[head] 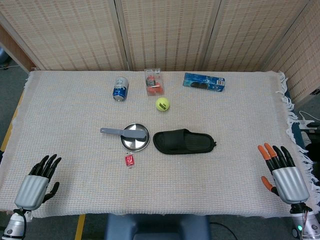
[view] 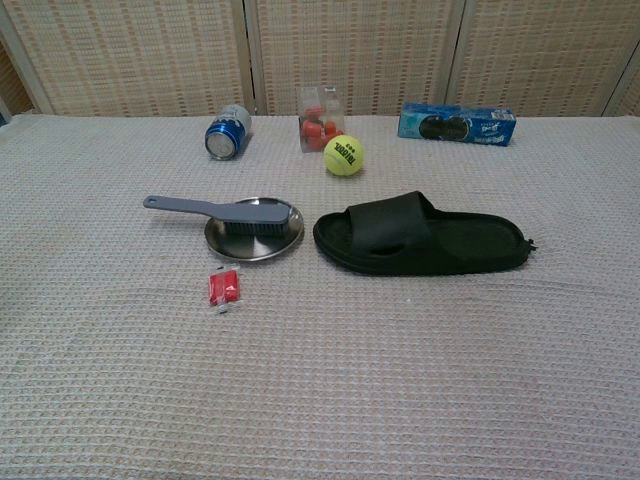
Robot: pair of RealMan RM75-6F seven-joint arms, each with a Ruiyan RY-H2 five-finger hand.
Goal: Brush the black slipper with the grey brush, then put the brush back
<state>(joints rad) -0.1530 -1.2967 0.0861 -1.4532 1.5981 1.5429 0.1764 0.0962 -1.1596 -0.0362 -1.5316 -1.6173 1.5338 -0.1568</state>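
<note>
Slipper (head: 184, 142) lies near the middle of the cloth-covered table (head: 75, 190) in the head view, black, its length running left to right. Just to its left sits a round metal plate (head: 135, 143), and the grey brush (head: 124, 132) rests on that plate with its head over the dish and its handle sticking out to the left. A small red packet (head: 130, 160) lies just below the plate. Further back are a blue can (head: 120, 89) on its side, a clear box (head: 154, 82) with orange things inside, a yellow tennis ball (head: 162, 104) and a blue carton (head: 203, 82). The left hand (head: 38, 181) rests at the near left corner, fingers spread and holding nothing, well apart from brush and slipper. The right hand (head: 284, 173) is at the near right edge, fingers likewise apart and empty, also well away from the slipper.

From the chest view, the slipper (view: 425, 236) lies right of centre with its toe end toward the plate (view: 228, 243). The brush (view: 225, 212) sits bristles down on the plate, handle pointing left. The packet (view: 224, 288) is in front of the plate; the can (view: 227, 133), box (view: 320, 119), ball (view: 343, 156) and carton (view: 457, 124) line the back. Neither hand shows in this view.
</note>
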